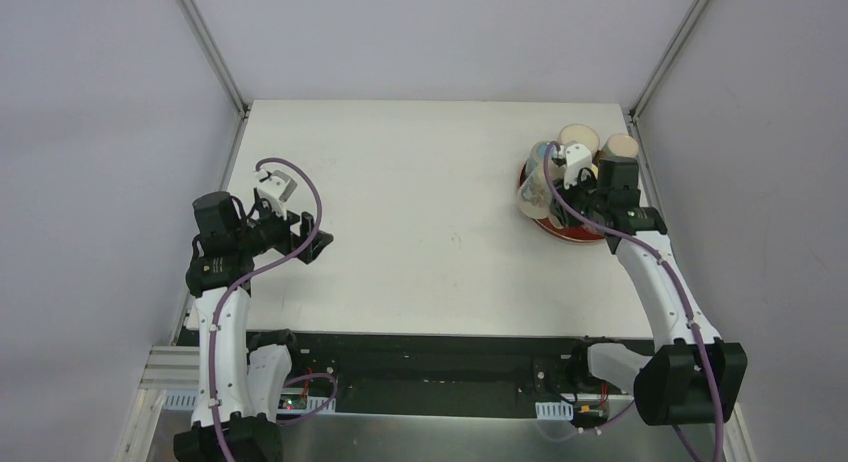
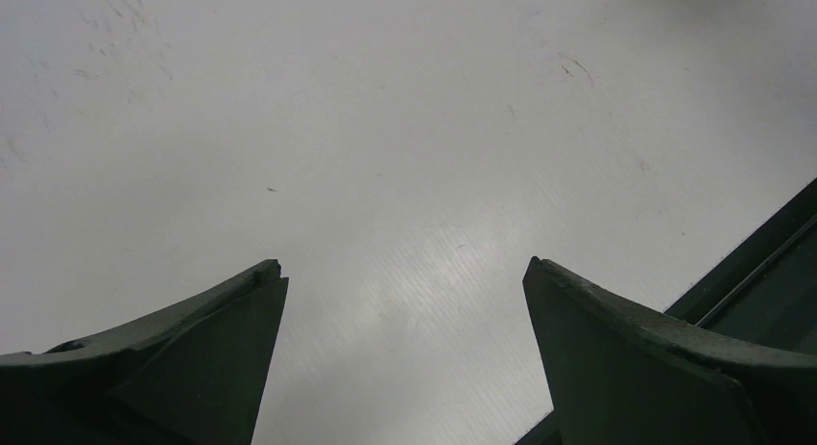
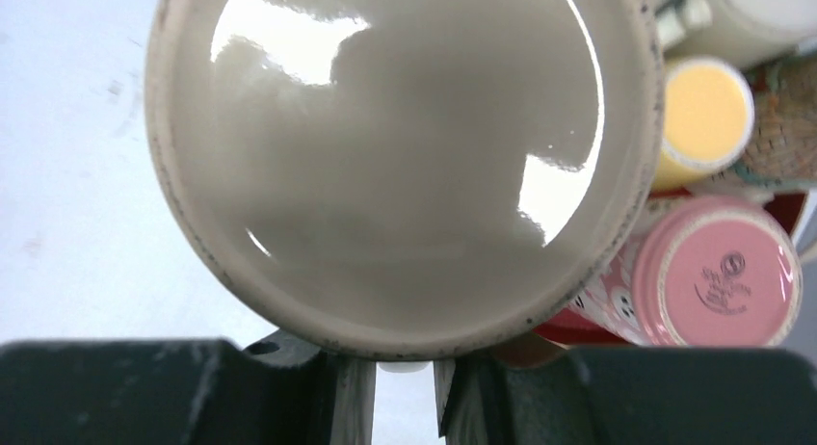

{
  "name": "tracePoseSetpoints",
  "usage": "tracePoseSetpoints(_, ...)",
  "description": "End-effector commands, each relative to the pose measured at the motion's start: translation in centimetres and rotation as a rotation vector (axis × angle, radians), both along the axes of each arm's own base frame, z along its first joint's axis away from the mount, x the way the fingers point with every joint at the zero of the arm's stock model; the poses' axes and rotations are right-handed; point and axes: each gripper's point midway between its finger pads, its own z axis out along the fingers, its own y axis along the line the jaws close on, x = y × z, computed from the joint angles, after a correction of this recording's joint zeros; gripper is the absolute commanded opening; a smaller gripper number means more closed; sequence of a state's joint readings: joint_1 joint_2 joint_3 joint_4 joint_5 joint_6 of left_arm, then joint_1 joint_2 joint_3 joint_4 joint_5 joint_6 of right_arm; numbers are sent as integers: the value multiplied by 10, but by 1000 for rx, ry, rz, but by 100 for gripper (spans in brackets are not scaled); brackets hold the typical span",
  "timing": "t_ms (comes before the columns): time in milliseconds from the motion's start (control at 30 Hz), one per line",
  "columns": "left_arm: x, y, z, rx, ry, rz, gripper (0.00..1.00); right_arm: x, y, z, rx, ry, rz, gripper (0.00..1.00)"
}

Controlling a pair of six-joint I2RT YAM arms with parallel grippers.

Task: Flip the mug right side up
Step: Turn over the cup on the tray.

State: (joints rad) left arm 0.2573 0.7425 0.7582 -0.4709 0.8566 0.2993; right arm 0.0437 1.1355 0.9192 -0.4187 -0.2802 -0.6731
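Left arm (image 1: pixel 225 312): parked on the left side, elbow bent, wrist near the left edge of the table (image 1: pixel 430 202). It points right, toward the table's middle. Left fingers (image 2: pixel 193 368) are spread wide, holding nothing, with only bare table surface under them. The table's near edge shows at lower right of the wrist view.

Right arm (image 1: pixel 655 272): stretched forward along the right side. The forearm runs up and left to the red plate (image 1: pixel 560 232) in the far right corner. The wrist sits over the cluster of mugs there.

Right fingers (image 3: pixel 347 397): closed to a narrow slit, pinching a pale piece right at the base of the mug (image 3: pixel 385 156). Looks like a grip on the mug, but I can't tell whether that piece is handle or wall.

Mug: beige, at the left side of the plate cluster, filling most of the right wrist view. Its base faces the wrist camera and the glossy underside is visible. The base overlaps the fingertips.

Neighbours, close on the mug's right in the wrist view:
- yellow mug (image 3: pixel 703 113)
- pink mug (image 3: pixel 718 276), base toward the camera, stamp visible
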Motion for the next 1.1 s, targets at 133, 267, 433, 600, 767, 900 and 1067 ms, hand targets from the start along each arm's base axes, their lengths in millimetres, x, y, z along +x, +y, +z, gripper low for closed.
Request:
tracePoseSetpoints(133,16,-5,25,-47,-88,-32,100,14,80,122,265,-268,128,0)
tracePoseSetpoints(267,20,-17,35,-85,-92,-113,100,8,104,140,368,-248,165,0)
tracePoseSetpoints(433,34,-31,47,-100,-68,-168,100,4,119,160,476,-232,179,0)
tracePoseSetpoints(600,47,-66,53,-101,-27,-238,100,-4,128,180,566,-235,199,0)
tracePoseSetpoints(767,59,-111,61,-163,42,-336,100,-9,137,197,650,-205,213,0)
tracePoseSetpoints(900,70,-139,76,-219,80,-394,100,-10,145,203,712,-171,220,0)
tracePoseSetpoints(1067,79,-163,102,-365,113,-435,100,-2,154,210,804,-123,206,0)
